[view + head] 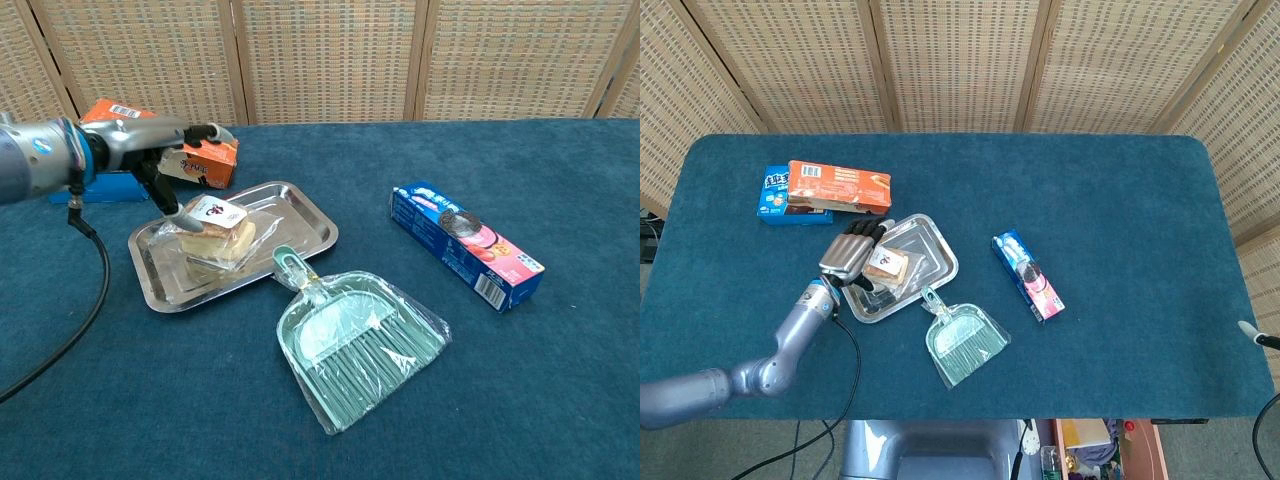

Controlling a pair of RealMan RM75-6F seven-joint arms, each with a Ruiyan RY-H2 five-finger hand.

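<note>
Left robot hand (178,170) has its fingers spread over the bagged pastry (215,237), fingertips touching its near-left edge. Pastry lies flat in the steel tray (300,205), just right of the hand. Right robot hand barely shows at the bench's far right edge; state unclear.

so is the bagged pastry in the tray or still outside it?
In. The bagged pastry lies inside the metal tray, within its rim; the left hand is open above it.

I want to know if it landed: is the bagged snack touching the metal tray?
Touching. The chest view shows the snack lying flat on the tray.
</note>
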